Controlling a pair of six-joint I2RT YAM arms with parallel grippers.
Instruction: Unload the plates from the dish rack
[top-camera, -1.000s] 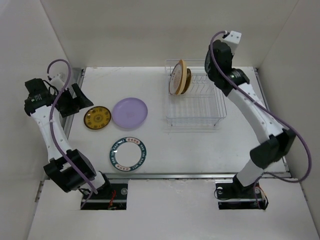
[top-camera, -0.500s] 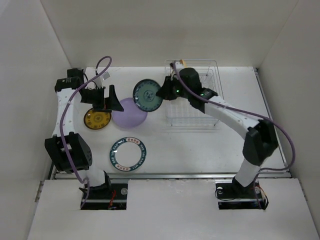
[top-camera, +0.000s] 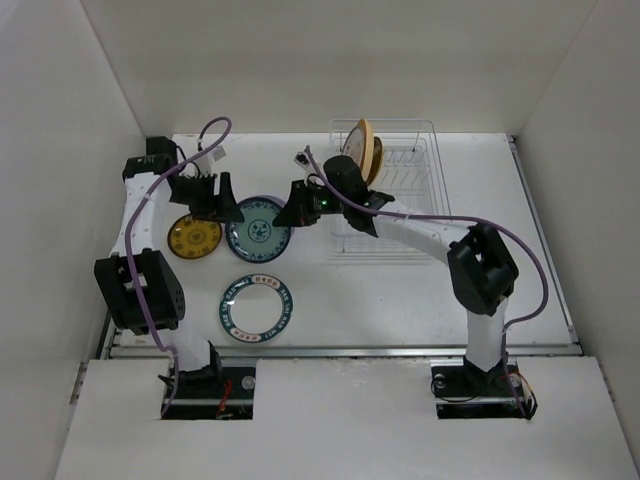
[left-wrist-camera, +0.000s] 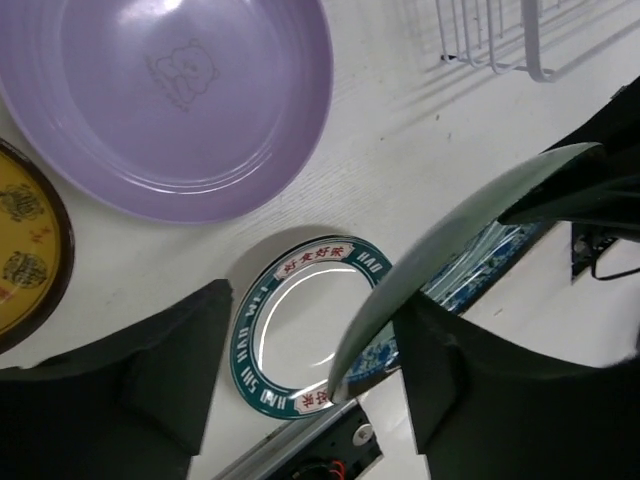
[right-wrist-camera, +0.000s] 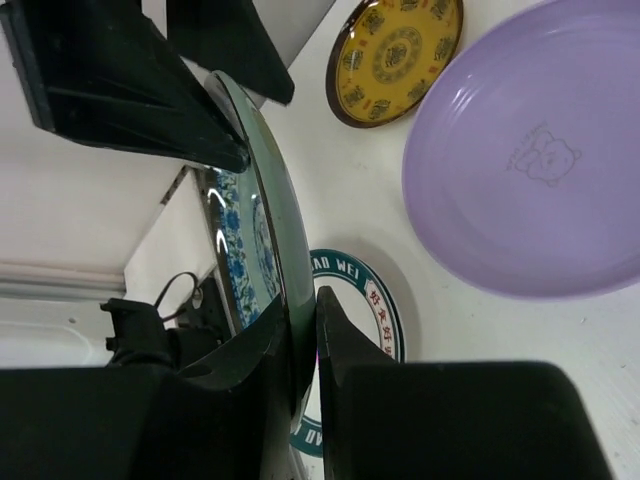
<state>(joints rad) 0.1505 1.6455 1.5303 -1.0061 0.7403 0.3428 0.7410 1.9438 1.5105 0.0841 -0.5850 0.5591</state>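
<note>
– Right end effector (top-camera: 293, 212) has carried the teal plate (top-camera: 257, 229) out of the dish rack (top-camera: 400, 215), clamped on its rim.
– And the left end effector (left-wrist-camera: 315, 340)?
– It moved in. Its fingers are apart, straddling the opposite rim, not yet gripping. The plate hangs tilted above the lavender plate (left-wrist-camera: 170, 100). It looks like a handover, and the orange plates (top-camera: 362, 152) remain racked.
</note>
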